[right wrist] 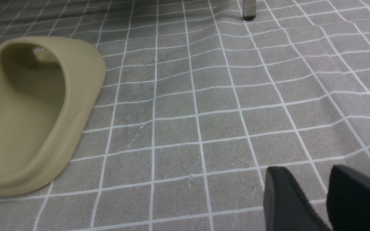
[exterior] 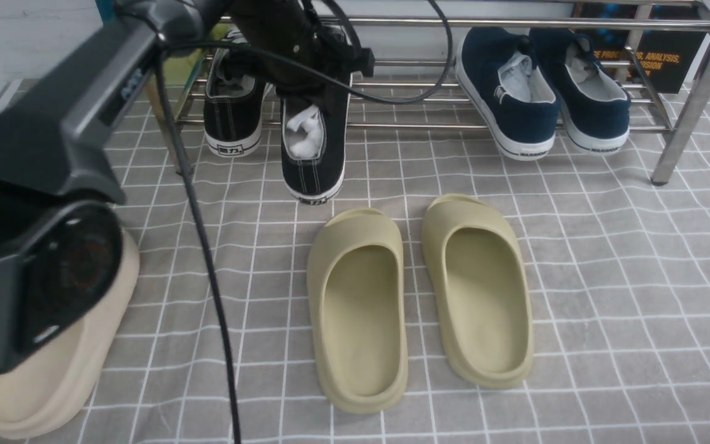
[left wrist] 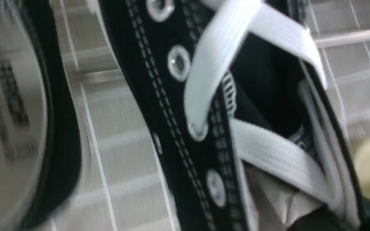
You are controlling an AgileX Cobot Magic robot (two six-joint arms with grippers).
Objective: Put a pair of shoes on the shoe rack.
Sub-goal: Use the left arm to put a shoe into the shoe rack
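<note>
**A:** Where did the pair stand at that point?

**B:** The first black sneaker [exterior: 232,123] sat on the lower bars of the shoe rack [exterior: 423,126], at its left end, heel toward the camera. The second black sneaker [exterior: 315,166] was just beside it. Its toe end was up at the rack under the left arm, and its heel stuck out past the front bar over the floor [exterior: 607,246]. It was not seated yet.

**A:** And the hands?

**B:** The left hand [exterior: 313,92] was closed, by the look of it on the second sneaker's upper near the laces. The wrist hid its fingers, and its own camera showed only eyelets and laces close up. The right hand [right wrist: 310,173] hung low over the floor with its jaws apart, holding nothing, near one of the olive slippers [exterior: 358,308].

**A:** How would you have finished the step well?

**B:** I judged the shoe needed to go deeper, parallel with its mate, until the sole lay across two bars, and only then be lowered and let go. With a grip near the laces the heel tends to droop, so I would have kept it level. Letting go too soon could have tipped it onto the floor. I would also have kept off the first sneaker to avoid nudging it. The navy slip-ons [exterior: 509,92] were well apart to the right and not in the way.
</note>
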